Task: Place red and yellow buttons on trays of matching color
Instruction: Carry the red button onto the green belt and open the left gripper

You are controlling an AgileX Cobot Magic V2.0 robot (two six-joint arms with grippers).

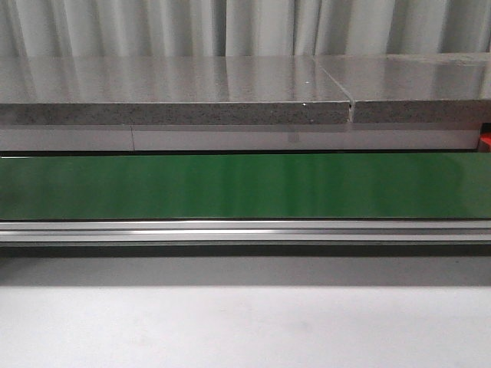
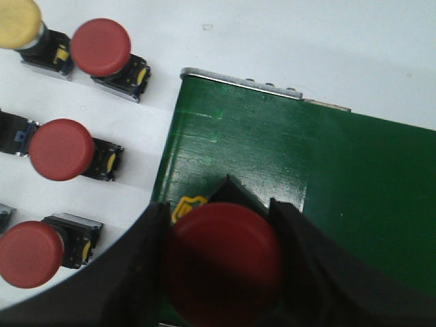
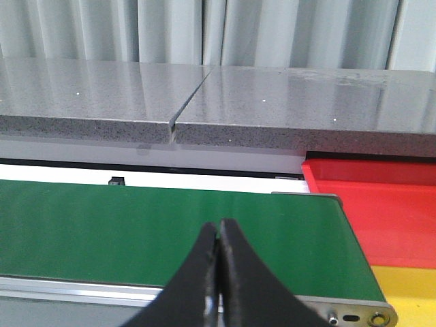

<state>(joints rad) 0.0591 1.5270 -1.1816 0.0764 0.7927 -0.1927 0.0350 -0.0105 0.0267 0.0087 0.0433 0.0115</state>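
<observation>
In the left wrist view my left gripper (image 2: 221,262) is shut on a red button (image 2: 225,262) and holds it over the end of the green conveyor belt (image 2: 340,184). Three more red buttons (image 2: 101,48) (image 2: 61,150) (image 2: 30,253) and a yellow button (image 2: 17,22) lie on the white table beside the belt. In the right wrist view my right gripper (image 3: 218,231) is shut and empty above the belt (image 3: 136,231). A red tray (image 3: 381,204) and a yellow tray (image 3: 412,293) sit just past the belt's end. Neither gripper shows in the front view.
The front view shows the green belt (image 1: 245,186) running across, its metal rail (image 1: 245,230) in front, a grey stone shelf (image 1: 176,96) behind it and white table (image 1: 245,322) nearest. Grey curtains hang at the back.
</observation>
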